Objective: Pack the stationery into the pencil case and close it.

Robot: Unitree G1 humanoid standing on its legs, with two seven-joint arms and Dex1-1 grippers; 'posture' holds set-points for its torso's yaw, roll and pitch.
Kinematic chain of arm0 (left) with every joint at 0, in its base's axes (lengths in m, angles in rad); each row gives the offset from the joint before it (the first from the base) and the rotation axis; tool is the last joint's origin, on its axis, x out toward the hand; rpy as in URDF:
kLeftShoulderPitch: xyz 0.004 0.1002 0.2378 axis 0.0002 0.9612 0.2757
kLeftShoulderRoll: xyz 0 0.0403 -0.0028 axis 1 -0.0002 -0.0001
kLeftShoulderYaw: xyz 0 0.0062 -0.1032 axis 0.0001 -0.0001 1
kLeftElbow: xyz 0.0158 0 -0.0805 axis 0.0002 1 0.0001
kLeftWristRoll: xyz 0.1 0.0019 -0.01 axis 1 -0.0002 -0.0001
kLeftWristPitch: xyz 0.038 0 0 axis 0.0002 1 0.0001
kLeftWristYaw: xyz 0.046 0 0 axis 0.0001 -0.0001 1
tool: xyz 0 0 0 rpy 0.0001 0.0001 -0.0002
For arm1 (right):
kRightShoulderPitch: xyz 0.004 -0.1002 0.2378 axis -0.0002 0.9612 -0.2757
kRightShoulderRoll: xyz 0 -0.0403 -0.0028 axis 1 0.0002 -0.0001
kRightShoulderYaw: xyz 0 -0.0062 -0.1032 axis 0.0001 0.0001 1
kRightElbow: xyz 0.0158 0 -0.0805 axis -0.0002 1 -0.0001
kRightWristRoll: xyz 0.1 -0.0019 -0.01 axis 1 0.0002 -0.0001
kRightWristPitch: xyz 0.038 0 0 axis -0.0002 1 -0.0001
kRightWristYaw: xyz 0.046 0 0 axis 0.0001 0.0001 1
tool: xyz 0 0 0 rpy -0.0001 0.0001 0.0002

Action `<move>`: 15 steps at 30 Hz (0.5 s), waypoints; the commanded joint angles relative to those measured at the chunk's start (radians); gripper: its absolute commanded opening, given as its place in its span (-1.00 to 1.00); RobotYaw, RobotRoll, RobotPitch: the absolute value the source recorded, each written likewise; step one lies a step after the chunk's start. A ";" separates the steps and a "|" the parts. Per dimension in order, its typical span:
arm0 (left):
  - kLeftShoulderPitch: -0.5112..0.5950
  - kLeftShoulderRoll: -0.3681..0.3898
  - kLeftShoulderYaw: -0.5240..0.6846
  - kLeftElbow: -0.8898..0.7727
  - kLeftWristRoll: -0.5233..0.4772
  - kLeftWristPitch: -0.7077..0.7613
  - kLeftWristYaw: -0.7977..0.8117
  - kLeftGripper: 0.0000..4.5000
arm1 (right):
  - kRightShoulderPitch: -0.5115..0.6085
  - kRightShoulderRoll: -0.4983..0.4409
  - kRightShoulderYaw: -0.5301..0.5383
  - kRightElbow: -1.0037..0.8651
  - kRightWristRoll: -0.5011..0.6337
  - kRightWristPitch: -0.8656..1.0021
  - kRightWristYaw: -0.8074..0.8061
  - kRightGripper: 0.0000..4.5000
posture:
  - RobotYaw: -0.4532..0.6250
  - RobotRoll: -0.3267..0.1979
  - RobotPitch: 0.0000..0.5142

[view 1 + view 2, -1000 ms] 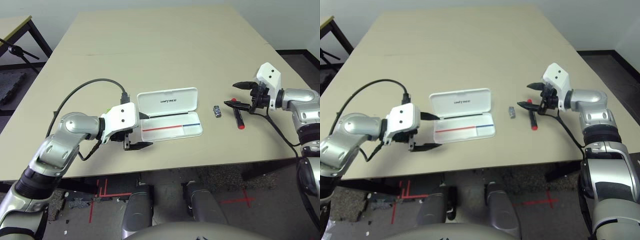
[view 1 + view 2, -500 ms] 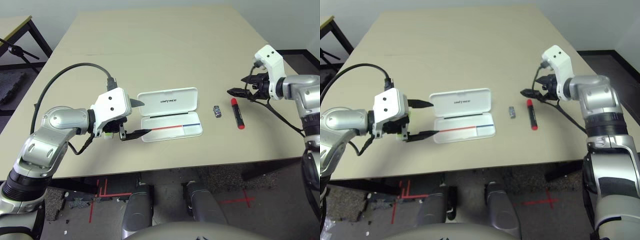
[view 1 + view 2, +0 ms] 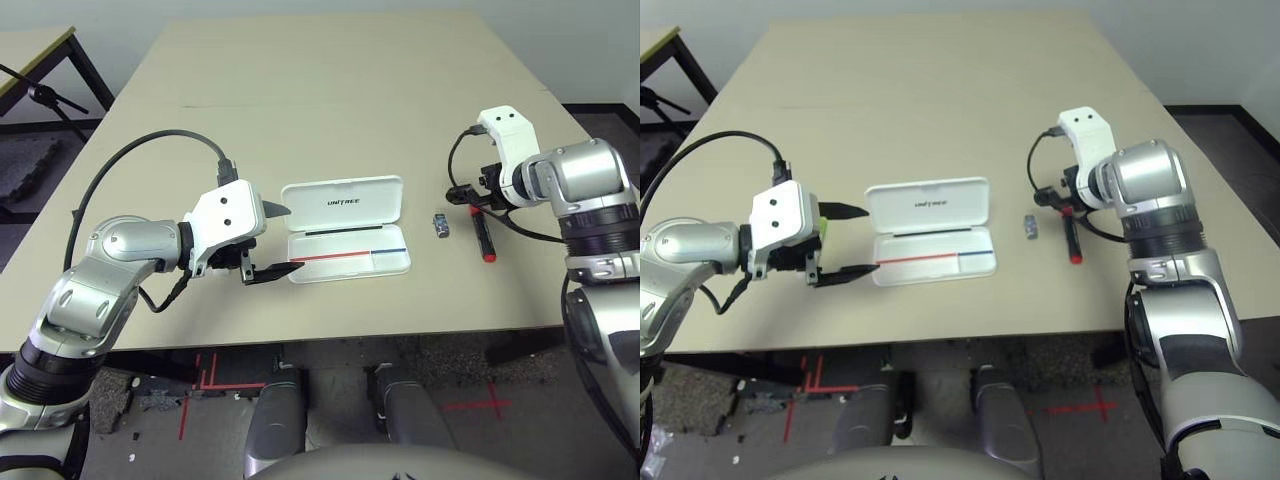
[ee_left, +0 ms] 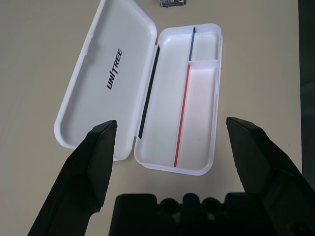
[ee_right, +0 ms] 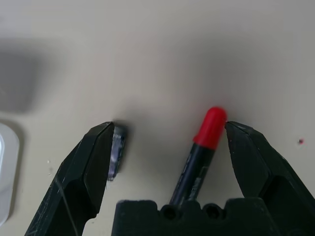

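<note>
Red marker [image 5: 202, 147] lies between the right gripper's [image 5: 170, 147] spread fingers — grey block [image 5: 117, 152] beside one fingertip.

arms: silver metal, rounded joint shells | wrist housings: white boxy blocks behind each gripper, two small dark dots on top | left gripper [image 3: 274, 240], right gripper [image 5: 167, 147]: two black tapered fingers each | cables: black, looping from each wrist housing back along forearm

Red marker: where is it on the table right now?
In the head views the red marker lies on the table's right side, right of the small grey block and the open pencil case, under the open right gripper.
</note>
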 commanded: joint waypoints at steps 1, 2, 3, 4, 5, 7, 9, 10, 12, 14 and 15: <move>0.000 0.012 -0.019 -0.005 0.001 -0.006 -0.005 0.99 | 0.053 -0.018 0.005 -0.072 0.016 0.040 -0.034 1.00 | 0.02 0.25 -0.62; -0.001 0.012 -0.021 -0.005 0.001 -0.007 -0.004 0.99 | 0.066 -0.026 0.003 -0.090 0.019 0.047 -0.041 1.00 | 0.02 0.25 -0.62; -0.002 0.011 -0.022 -0.003 0.001 -0.008 -0.005 0.99 | 0.077 -0.033 0.000 -0.106 0.021 0.051 -0.048 1.00 | 0.02 0.25 -0.62; -0.004 0.010 -0.025 -0.002 0.001 -0.009 -0.005 0.99 | 0.087 -0.040 -0.010 -0.119 0.024 0.057 -0.055 1.00 | 0.01 0.25 -0.61; -0.004 0.009 -0.027 -0.001 0.001 -0.010 -0.006 0.99 | 0.096 -0.046 -0.018 -0.129 0.028 0.061 -0.061 1.00 | 0.01 0.25 -0.61; -0.006 0.007 -0.032 0.000 0.002 -0.013 -0.006 0.99 | 0.116 -0.059 -0.030 -0.151 0.037 0.062 -0.070 1.00 | -0.02 0.25 -0.61; -0.010 0.003 -0.040 0.004 0.003 -0.017 -0.007 0.99 | 0.139 -0.066 -0.042 -0.169 0.042 0.064 -0.083 1.00 | -0.03 0.25 -0.61; -0.013 0.001 -0.044 0.005 0.003 -0.019 -0.007 0.99 | 0.149 -0.068 -0.048 -0.175 0.044 0.066 -0.090 1.00 | -0.04 0.25 -0.61; -0.021 -0.003 -0.054 0.010 0.003 -0.022 -0.009 0.99 | 0.170 -0.067 -0.059 -0.185 0.051 0.067 -0.104 1.00 | -0.06 0.25 -0.60; -0.030 -0.007 -0.063 0.016 0.003 -0.026 -0.010 0.99 | 0.190 -0.063 -0.063 -0.195 0.059 0.067 -0.115 1.00 | -0.07 0.25 -0.60; -0.035 -0.009 -0.067 0.020 0.003 -0.028 -0.010 0.99 | 0.199 -0.058 -0.065 -0.196 0.061 0.063 -0.121 1.00 | -0.08 0.25 -0.60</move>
